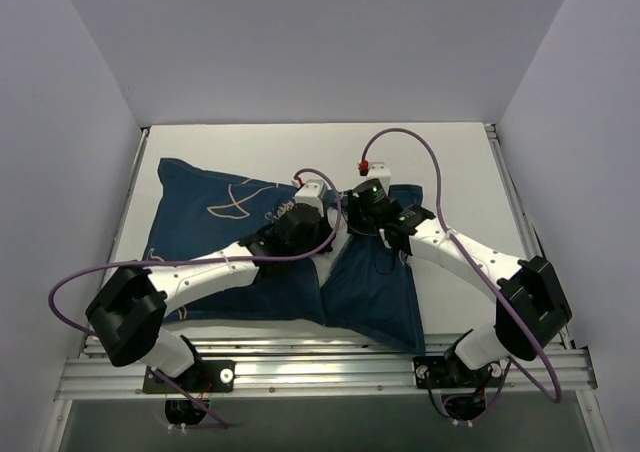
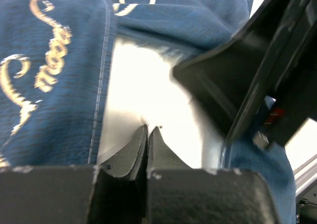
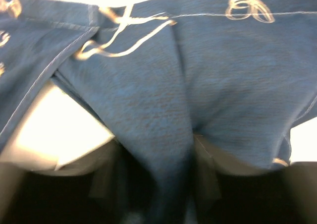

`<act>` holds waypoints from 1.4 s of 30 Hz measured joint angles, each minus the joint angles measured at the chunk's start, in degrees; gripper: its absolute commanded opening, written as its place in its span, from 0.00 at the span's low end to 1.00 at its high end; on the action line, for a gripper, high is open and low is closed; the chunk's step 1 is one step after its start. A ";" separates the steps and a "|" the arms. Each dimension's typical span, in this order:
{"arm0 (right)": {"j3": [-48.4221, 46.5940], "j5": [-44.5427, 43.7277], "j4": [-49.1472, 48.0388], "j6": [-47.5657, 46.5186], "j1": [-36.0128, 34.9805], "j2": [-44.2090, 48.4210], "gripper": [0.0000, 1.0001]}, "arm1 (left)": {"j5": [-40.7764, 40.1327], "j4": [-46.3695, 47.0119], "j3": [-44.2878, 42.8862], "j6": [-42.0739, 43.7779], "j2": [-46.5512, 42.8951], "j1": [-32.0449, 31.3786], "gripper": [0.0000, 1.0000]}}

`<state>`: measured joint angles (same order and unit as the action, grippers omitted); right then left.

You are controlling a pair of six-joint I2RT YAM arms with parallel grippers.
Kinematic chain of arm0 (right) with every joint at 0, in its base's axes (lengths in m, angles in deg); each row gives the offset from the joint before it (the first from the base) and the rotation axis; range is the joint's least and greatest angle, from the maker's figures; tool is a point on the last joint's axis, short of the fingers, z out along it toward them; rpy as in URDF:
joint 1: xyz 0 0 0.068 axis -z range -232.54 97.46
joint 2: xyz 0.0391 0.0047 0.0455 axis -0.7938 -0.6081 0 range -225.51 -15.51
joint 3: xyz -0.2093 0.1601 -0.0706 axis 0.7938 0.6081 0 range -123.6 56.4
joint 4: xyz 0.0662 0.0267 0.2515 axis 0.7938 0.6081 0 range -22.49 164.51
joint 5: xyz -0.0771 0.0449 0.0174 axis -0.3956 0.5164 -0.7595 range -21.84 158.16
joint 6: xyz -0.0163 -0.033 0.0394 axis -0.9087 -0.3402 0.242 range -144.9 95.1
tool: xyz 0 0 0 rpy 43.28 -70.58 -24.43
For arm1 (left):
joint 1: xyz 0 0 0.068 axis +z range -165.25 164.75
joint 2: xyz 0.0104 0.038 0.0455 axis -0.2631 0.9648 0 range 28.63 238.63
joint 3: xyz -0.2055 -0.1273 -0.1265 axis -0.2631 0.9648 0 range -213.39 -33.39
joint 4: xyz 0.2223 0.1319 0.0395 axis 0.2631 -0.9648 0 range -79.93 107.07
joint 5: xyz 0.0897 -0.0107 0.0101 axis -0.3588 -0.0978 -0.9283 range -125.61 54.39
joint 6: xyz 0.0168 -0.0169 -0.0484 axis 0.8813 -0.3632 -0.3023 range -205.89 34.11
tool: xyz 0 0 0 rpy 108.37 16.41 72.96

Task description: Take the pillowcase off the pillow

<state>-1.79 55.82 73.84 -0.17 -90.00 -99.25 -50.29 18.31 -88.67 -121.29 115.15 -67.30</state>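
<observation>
Pillowcase (image 1: 210,222) sprawled across the worktop (image 1: 460,162), swallowing nearly all of the pillow (image 2: 143,85). Just a white patch peeking out at the opening in the wrist views. Both wrist shots blurry, the right one especially. Up close, left fingers (image 2: 133,152) squeezed together, tips nipping the white pillow fabric. Over on the other side, right fingers (image 3: 218,162) smeared but closing round a bunched navy fold, looks like. From above, both arms reaching in and meeting over the pillowcase, heads nearly touching, purple cable (image 1: 437,177) looping overhead.
</observation>
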 measured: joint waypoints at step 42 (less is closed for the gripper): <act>22.97 23.19 -22.21 8.22 14.49 8.31 0.00 | 6.01 -13.60 -10.58 13.22 -11.76 -1.66 0.89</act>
<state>21.18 79.01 51.63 8.05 -75.51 -90.95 -44.28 4.71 -99.25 -108.06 103.39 -68.97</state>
